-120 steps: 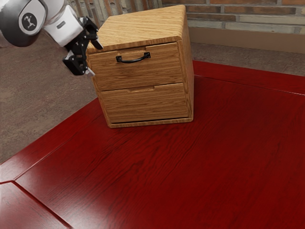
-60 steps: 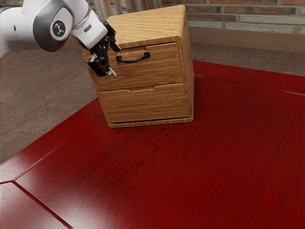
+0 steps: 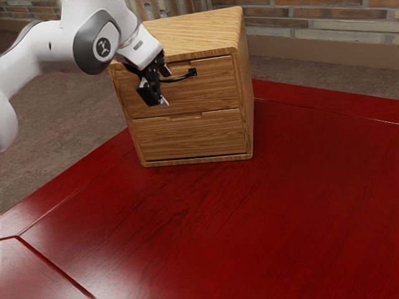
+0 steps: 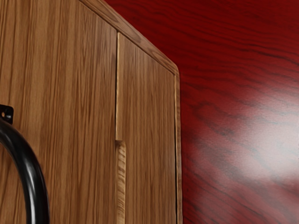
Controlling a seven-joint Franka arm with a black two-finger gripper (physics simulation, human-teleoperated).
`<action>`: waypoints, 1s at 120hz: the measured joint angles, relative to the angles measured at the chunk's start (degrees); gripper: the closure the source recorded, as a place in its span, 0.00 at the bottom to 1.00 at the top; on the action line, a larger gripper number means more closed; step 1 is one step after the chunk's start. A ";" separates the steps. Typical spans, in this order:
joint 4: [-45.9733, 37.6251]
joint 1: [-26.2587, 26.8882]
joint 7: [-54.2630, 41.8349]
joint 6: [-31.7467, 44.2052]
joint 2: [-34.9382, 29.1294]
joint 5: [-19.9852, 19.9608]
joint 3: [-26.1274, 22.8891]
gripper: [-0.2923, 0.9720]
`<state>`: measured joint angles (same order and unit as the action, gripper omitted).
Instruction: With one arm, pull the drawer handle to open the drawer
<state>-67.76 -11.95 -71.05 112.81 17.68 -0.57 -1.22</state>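
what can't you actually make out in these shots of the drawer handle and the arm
Handle, exterior view: its end toward the view's left is hidden behind the pincer.
Handle, wrist view: cut off by the picture's edge; one curved stretch shows.
Whether pincer and handle touch: hidden by the pincer's own body, exterior view.

A glossy dark-red wooden table (image 3: 280, 218) carries one light oak cabinet (image 3: 199, 134), standing upright with its base flat on the tabletop. The grained red surface spreads wide before the cabinet, with grooved seams crossing it well in front of the cabinet.
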 joint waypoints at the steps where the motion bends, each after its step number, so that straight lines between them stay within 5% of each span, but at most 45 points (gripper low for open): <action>1: 0.26 0.00 0.06 0.00 0.11 0.00 0.00 0.23; 52: 2.29 0.56 2.25 1.23 4.12 0.18 0.18 0.23; 98: -18.74 1.81 3.34 4.90 -13.98 0.14 0.17 0.24; 120: -22.42 1.71 3.74 6.67 -14.87 0.08 0.19 0.23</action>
<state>-90.18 -10.24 -67.30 119.47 2.81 -0.50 -1.03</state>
